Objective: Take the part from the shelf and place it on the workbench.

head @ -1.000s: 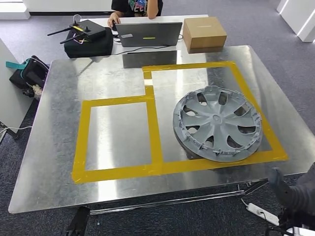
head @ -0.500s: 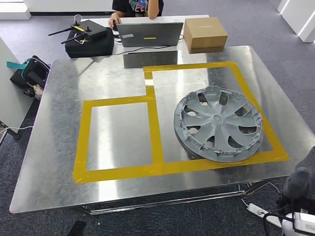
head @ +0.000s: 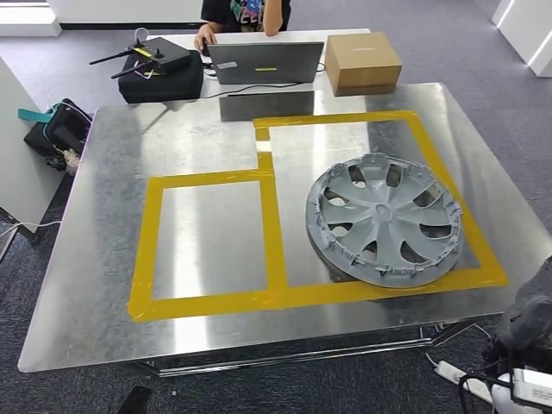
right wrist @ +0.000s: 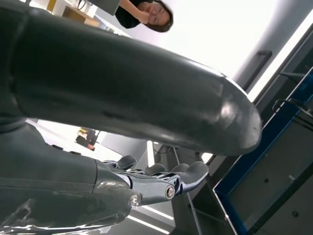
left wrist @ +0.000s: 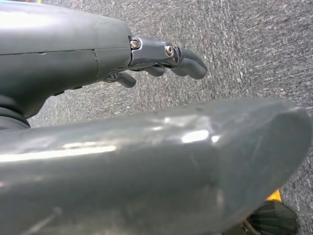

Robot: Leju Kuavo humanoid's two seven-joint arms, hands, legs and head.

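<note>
Workbench (head: 97, 259): part (head: 384, 220) flat in yellow tape frame (head: 273, 216).

Head view: high, angled forward and down over table (head: 91, 259), person at far edge. Left wrist view: close behind fingers (left wrist: 184, 61), facing carpet. Right wrist view: close behind fingers (right wrist: 184, 176), tilted up toward ceiling, person (right wrist: 147, 14) shared with head view.

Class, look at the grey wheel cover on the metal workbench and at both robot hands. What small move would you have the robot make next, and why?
Probably just keep both arms lowered and back away. The wheel cover already lies on the workbench, inside the yellow tape. The left robot hand and right robot hand hold nothing, so nothing is left to place.
</note>
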